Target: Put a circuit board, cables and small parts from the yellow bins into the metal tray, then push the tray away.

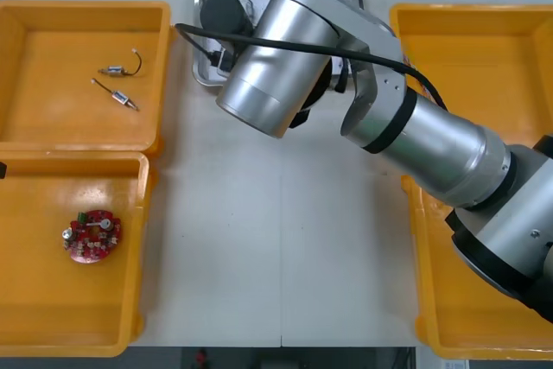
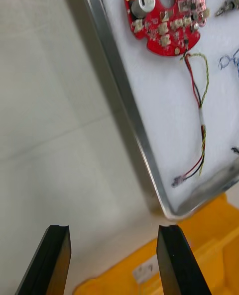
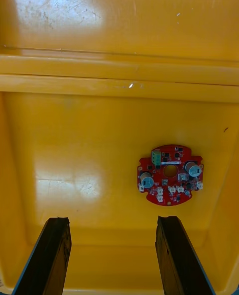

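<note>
Right arm (image 1: 406,127) stretched diagonally forward, right pincer (image 2: 114,233) spread wide; left pincer (image 3: 112,225) likewise (both holding nothing).

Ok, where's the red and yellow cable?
Right wrist view: the red and yellow cable lies in the metal tray, running from the red circuit board toward the corner by the yellow bin.

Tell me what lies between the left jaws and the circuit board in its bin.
Only bare yellow bin floor before the circuit board, in the left wrist view.
</note>
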Tool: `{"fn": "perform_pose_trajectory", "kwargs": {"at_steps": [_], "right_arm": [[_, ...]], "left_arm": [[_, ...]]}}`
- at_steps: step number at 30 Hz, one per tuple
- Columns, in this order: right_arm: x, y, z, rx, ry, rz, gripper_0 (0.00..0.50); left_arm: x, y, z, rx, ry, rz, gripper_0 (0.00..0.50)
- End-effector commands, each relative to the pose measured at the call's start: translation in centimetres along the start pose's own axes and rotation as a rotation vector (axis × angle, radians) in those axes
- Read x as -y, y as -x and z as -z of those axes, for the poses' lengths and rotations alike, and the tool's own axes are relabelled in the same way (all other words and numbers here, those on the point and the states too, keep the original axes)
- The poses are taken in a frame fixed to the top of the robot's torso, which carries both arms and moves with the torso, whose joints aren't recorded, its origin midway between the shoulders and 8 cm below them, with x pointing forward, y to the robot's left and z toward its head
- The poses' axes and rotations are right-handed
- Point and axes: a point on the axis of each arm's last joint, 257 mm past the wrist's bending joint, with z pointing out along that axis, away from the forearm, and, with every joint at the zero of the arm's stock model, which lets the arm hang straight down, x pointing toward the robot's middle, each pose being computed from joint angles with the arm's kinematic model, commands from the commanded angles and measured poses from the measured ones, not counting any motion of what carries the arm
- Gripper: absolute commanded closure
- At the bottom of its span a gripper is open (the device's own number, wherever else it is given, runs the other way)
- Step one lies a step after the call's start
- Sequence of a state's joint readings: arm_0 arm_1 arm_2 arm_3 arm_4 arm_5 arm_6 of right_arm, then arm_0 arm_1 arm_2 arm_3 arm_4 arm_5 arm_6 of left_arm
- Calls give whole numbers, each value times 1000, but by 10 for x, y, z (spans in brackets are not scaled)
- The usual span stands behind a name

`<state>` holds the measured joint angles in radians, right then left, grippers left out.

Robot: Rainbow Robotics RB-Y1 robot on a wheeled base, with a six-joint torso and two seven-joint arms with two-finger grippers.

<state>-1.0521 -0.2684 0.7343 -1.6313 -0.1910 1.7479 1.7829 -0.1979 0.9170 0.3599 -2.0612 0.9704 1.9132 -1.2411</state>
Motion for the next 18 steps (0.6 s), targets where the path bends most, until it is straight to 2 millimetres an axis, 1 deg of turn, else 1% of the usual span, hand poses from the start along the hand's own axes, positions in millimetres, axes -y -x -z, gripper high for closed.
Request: {"fn": "perform_pose_trajectory", "kwargs": {"at_steps": [1, 2, 7, 9, 10, 12, 18], "right_arm": [[-1, -29, 21, -15, 36, -105, 0], [-3, -42, 25, -36, 50, -133, 0], [2, -60, 37, 30, 63, -293, 0], [5, -73, 43, 56, 59, -360, 0], [4, -77, 44, 61, 61, -374, 0], [10, -91, 50, 77, 48, -443, 0], [13, -117, 55, 86, 68, -579, 0]], "left_arm": [[-3, -1, 6, 16, 8, -81, 0], [-3, -1, 6, 16, 8, -81, 0], [-3, -1, 6, 16, 8, -81, 0], [-3, -1, 6, 16, 8, -81, 0], [-3, -1, 6, 16, 8, -81, 0], [-3, -1, 6, 16, 8, -81, 0], [-3, -1, 6, 16, 8, -81, 0]]}}
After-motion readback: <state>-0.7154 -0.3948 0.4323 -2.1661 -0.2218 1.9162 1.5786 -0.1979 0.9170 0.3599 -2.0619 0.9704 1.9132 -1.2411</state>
